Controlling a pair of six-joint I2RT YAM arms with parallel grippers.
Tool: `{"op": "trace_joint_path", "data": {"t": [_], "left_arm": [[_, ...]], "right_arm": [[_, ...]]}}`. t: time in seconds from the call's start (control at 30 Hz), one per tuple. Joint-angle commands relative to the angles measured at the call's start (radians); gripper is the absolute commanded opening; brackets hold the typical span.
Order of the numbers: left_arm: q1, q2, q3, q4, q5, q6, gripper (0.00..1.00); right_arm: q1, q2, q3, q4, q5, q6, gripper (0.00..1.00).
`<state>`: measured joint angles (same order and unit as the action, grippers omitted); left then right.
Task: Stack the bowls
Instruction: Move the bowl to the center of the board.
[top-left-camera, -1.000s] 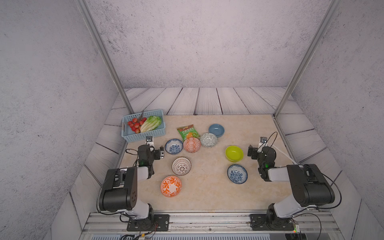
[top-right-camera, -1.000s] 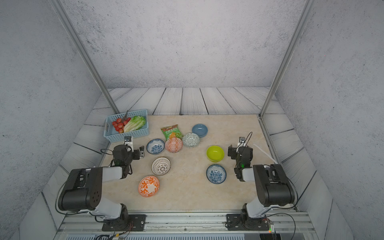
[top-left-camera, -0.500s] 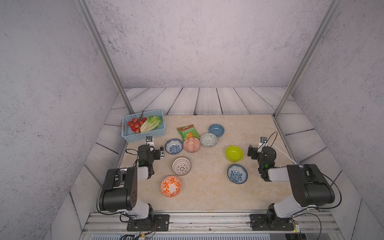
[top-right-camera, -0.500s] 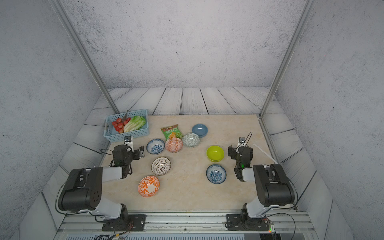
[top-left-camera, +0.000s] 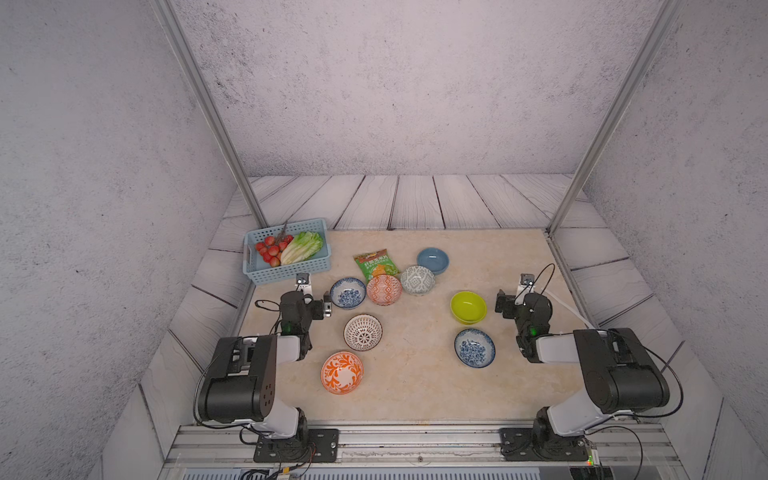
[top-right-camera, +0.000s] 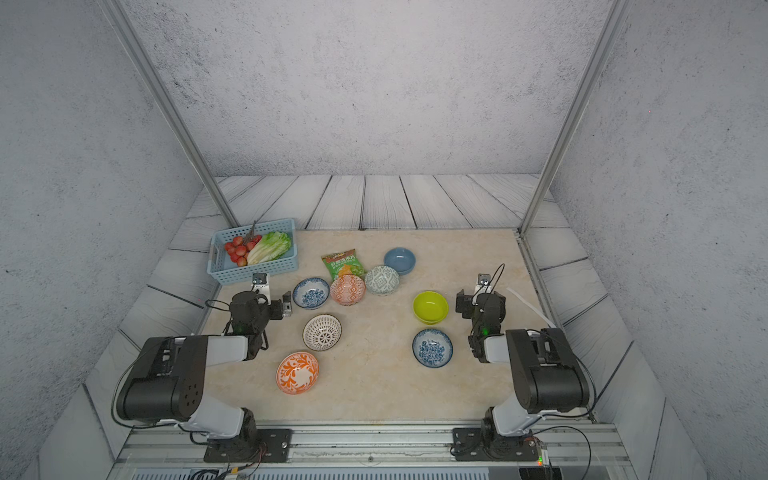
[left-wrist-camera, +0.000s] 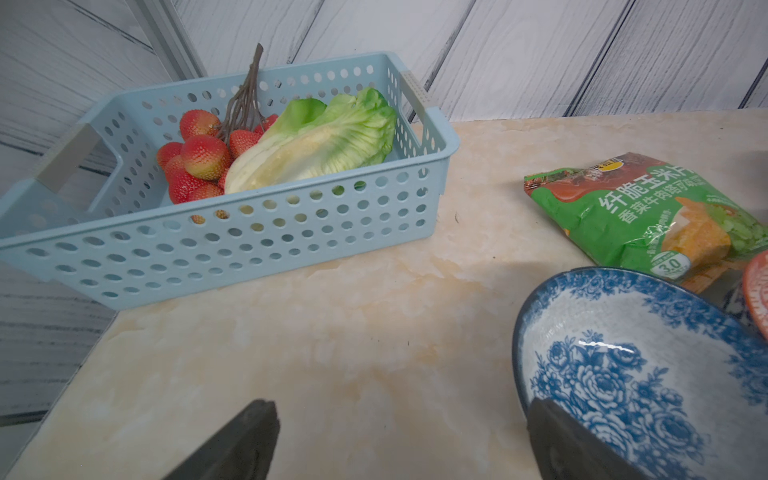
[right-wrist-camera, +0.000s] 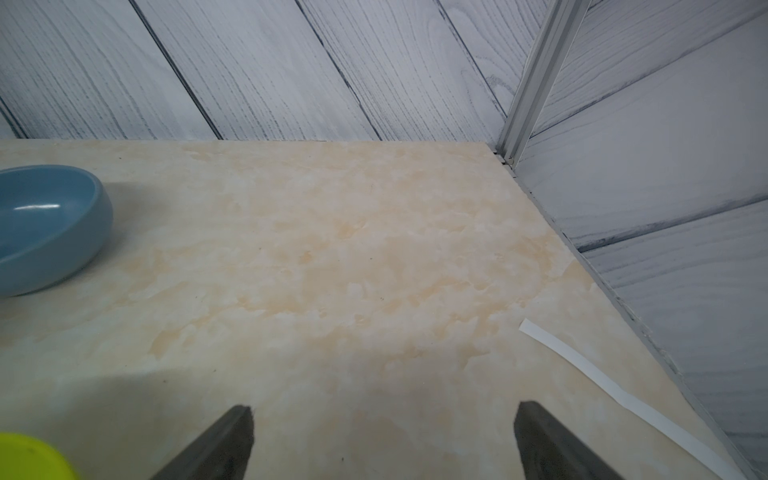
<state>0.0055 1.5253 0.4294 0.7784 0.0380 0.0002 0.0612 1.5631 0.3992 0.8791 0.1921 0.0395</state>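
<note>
- On the beige tabletop (top-left-camera: 415, 395), eight small bowls stand upright, each on its own.
- Toward the robot's left, an orange-scroll bowl (top-left-camera: 342, 372) sits nearest the arm bases, with a white lattice bowl (top-left-camera: 363, 332) just behind it.
- Farther back, three sit close in a row: a blue-floral bowl (top-left-camera: 348, 293), an orange-geometric bowl (top-left-camera: 384, 289) and a grey-green geometric bowl (top-left-camera: 417, 280).
- A slate-blue bowl (top-left-camera: 432, 260) sits just behind the grey-green one.
- Toward the robot's right, a lime-green bowl (top-left-camera: 468, 306) stands with a second blue-floral bowl (top-left-camera: 474, 348) nearer the bases.
- The left gripper (left-wrist-camera: 401, 410) has its jaws spread wide and holds nothing. It sits just beside the row's blue-floral bowl. In the left wrist view one finger (left-wrist-camera: 573, 449) overlaps that bowl's near rim; contact cannot be told.
- The right gripper (right-wrist-camera: 384, 410) is also spread wide and empty, low over bare table just beside the lime-green bowl.
- A blue mesh basket (top-left-camera: 286, 272) holding lettuce (top-left-camera: 302, 246) and red fruit (top-left-camera: 270, 250) stands at the far left corner.
- A green snack bag (top-left-camera: 374, 265) lies just behind the orange-geometric bowl.
</note>
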Motion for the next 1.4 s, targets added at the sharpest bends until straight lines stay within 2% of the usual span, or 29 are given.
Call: {"op": "trace_joint_path", "data": {"t": [0.0,0.4,0.53,0.63,0.7,0.8,0.87,0.93,0.97,1.03,1.17,1.2,1.27,1.37], "left_arm": [[-0.005,-0.012,-0.014,0.045,-0.041,0.006,1.00],[-0.015,-0.052,-0.035,0.056,-0.152,-0.026,1.00],[-0.023,-0.154,0.049,-0.191,-0.249,-0.074,1.00],[-0.027,-0.220,0.120,-0.396,-0.322,-0.161,1.00],[-0.047,-0.270,0.163,-0.523,-0.458,-0.249,1.00],[-0.095,-0.343,0.283,-0.806,-0.767,-0.467,1.00],[-0.120,-0.389,0.376,-1.042,-0.825,-0.551,1.00],[-0.141,-0.447,0.462,-1.186,-0.752,-0.514,1.00],[-0.155,-0.476,0.493,-1.232,-0.705,-0.477,1.00],[-0.176,-0.520,0.541,-1.298,-0.609,-0.457,1.00],[-0.179,-0.554,0.608,-1.430,-0.292,-0.394,1.00],[-0.179,-0.549,0.621,-1.460,-0.252,-0.391,1.00],[-0.177,-0.536,0.660,-1.558,-0.243,-0.406,1.00],[-0.159,-0.541,0.672,-1.634,-0.195,-0.415,1.00]], "right_arm": [[-0.006,0.010,0.009,0.016,-0.015,-0.013,0.99],[-0.003,0.005,-0.012,0.050,-0.041,-0.030,0.99],[0.003,-0.029,-0.021,0.042,0.021,-0.015,0.99],[0.010,-0.122,-0.023,-0.034,0.060,-0.008,0.99],[0.012,-0.220,-0.025,-0.098,0.062,-0.009,0.99],[0.013,-0.379,-0.015,-0.231,0.070,0.072,0.99],[0.012,-0.473,0.037,-0.408,0.094,0.189,0.99],[0.010,-0.537,0.163,-0.766,0.108,0.340,0.99],[0.011,-0.551,0.226,-0.918,0.121,0.368,0.99],[0.008,-0.542,0.319,-1.144,0.212,0.528,0.99],[0.000,-0.514,0.471,-1.483,-0.046,0.484,0.94],[-0.001,-0.513,0.503,-1.575,-0.092,0.487,0.93],[-0.001,-0.510,0.538,-1.719,-0.141,0.518,0.92],[-0.001,-0.522,0.528,-1.843,-0.257,0.575,0.90]]}}
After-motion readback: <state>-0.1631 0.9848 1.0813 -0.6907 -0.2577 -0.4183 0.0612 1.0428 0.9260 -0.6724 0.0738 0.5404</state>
